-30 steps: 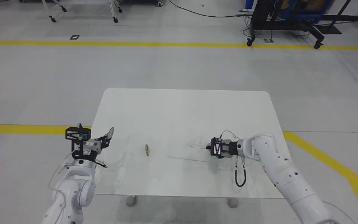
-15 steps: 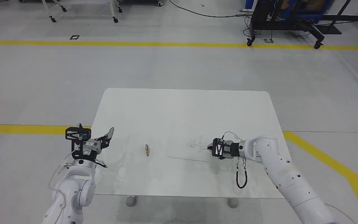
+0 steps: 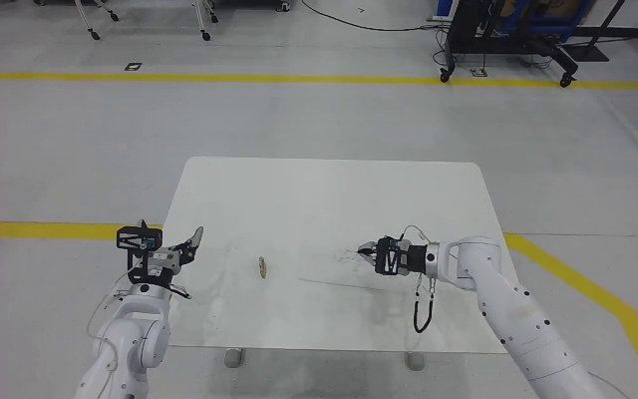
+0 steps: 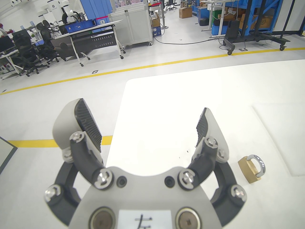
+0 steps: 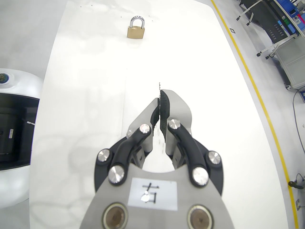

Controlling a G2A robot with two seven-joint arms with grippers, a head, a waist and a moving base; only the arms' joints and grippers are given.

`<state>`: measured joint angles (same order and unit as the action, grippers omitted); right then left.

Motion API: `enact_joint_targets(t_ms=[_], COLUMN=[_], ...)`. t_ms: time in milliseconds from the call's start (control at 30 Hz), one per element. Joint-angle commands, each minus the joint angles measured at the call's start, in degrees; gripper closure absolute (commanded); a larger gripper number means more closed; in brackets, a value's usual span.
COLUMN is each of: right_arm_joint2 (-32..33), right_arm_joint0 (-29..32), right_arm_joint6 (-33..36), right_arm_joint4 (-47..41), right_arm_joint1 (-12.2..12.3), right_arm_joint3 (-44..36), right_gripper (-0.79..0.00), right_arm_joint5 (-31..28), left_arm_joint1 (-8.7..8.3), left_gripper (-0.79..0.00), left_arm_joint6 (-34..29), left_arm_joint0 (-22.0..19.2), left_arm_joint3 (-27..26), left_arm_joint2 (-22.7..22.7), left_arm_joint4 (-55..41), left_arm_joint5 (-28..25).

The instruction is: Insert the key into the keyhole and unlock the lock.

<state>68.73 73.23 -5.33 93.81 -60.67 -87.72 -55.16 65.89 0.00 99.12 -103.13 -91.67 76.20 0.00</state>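
At the tip of the right gripper (image 5: 159,96), the two pads are pressed together on a thin toothed blade, which I judge to be the key (image 5: 159,87); only its edge shows. The left gripper (image 4: 143,117) hangs at the table's left edge, wide open and empty. The lock (image 5: 136,28) rests between the two arms, well apart from the key and nearer the left gripper.

The grip is narrow, so the key may twist or slip when it meets the keyhole. Nothing holds the lock, so a push could slide it away.

The white table (image 3: 329,190) stands on a pale floor with yellow lines (image 3: 299,78); desks and blue shelving stand beyond.
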Motion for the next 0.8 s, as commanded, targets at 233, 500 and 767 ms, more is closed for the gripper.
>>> enact_joint_targets(t_ms=[233,500,767], right_arm_joint2=[-1.2,-1.6,-1.3], right_arm_joint0=[1.3,1.0,1.4], right_arm_joint6=[-3.5,-9.3,-9.6], right_arm_joint4=[-3.0,-10.2,-11.1], right_arm_joint1=[-0.2,-0.4,-0.4], right_arm_joint3=[0.6,3.3,3.4], right_gripper=[0.0,0.0,0.0], right_arm_joint5=[0.6,-1.2,-0.6], left_arm_joint1=[0.24,0.48,0.55], left_gripper=[-0.785,-0.785,-0.785], left_arm_joint6=[-1.9,-32.9,-38.6], left_arm_joint0=[-0.9,-16.1,-19.4], left_arm_joint3=[-1.9,4.0,4.3], left_arm_joint2=[2.5,11.6,13.5], left_arm_joint4=[-5.1,-44.6,-46.9], left_arm_joint5=[-7.8,-25.1,-24.0])
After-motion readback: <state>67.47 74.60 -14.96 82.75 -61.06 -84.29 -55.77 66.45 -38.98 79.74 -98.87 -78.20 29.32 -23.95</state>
